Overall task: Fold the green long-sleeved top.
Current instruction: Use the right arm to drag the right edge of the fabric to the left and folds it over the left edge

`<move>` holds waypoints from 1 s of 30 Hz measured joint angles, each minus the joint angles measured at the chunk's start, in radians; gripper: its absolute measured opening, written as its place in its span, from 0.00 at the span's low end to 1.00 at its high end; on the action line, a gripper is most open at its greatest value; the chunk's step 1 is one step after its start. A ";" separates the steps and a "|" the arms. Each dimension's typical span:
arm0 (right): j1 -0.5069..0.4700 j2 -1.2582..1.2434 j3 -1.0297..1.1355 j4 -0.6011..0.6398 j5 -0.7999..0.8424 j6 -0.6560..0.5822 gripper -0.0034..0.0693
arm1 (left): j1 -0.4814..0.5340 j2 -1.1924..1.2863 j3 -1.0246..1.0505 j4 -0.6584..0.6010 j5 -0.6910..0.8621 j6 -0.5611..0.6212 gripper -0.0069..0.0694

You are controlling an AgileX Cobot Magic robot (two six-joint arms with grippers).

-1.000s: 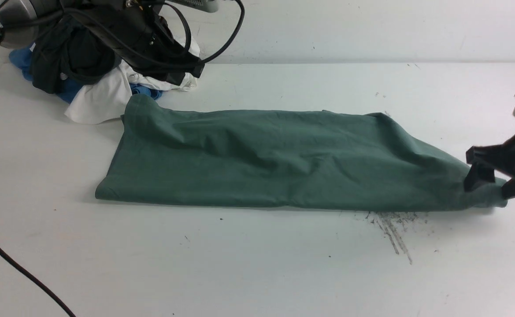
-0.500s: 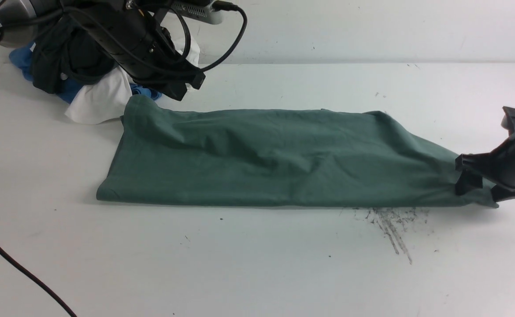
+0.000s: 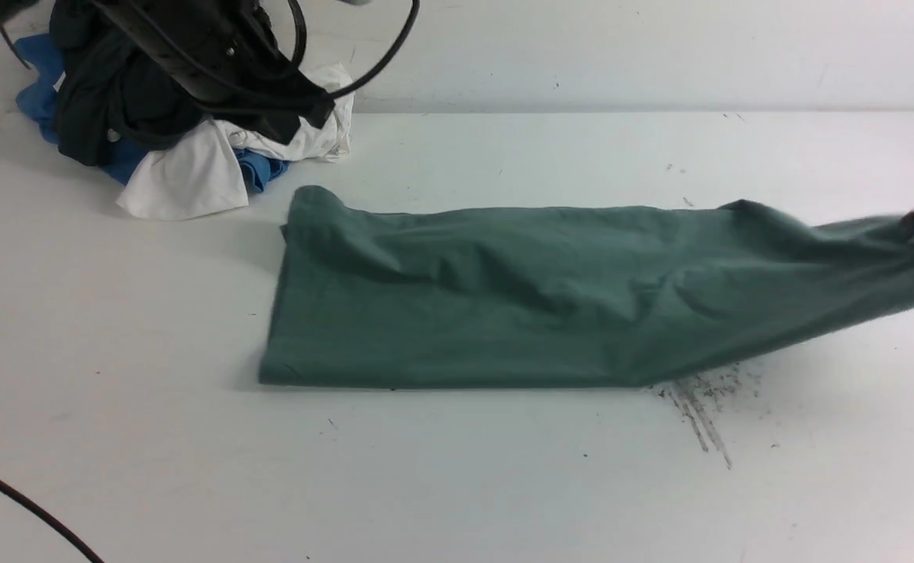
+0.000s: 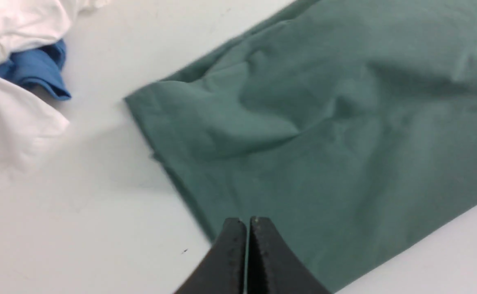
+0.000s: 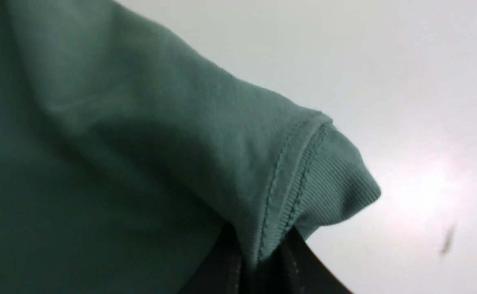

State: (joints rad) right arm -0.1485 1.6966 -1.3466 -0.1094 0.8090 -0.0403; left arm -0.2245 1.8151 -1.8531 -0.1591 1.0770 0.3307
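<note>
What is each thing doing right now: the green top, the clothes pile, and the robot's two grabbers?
green long-sleeved top: folded into a long strip, left part flat on the table, right end raised off it.
right end effector: shut on the top's ribbed edge.
left end effector: shut, holding nothing, up in the air.
pile of clothes: crumpled heap, apart from the top.
table: dark scuff marks near the top's right end.

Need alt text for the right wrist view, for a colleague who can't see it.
The right gripper pinches the green long-sleeved top just behind a ribbed, stitched edge that pokes out past the jaws. The white table lies behind it, blurred.
</note>
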 joint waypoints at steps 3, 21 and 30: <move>0.057 -0.066 -0.085 -0.008 0.066 -0.029 0.13 | 0.000 -0.054 0.000 0.013 0.007 0.000 0.09; 0.735 0.290 -0.464 0.404 0.132 -0.195 0.13 | 0.038 -0.265 0.000 0.103 0.120 -0.023 0.09; 0.805 0.419 -0.623 0.415 0.136 -0.167 0.13 | 0.082 -0.379 0.099 0.136 0.097 -0.034 0.09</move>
State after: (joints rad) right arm 0.6560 2.1152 -1.9699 0.3058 0.9450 -0.2076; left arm -0.1423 1.4357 -1.7544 -0.0230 1.1738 0.2965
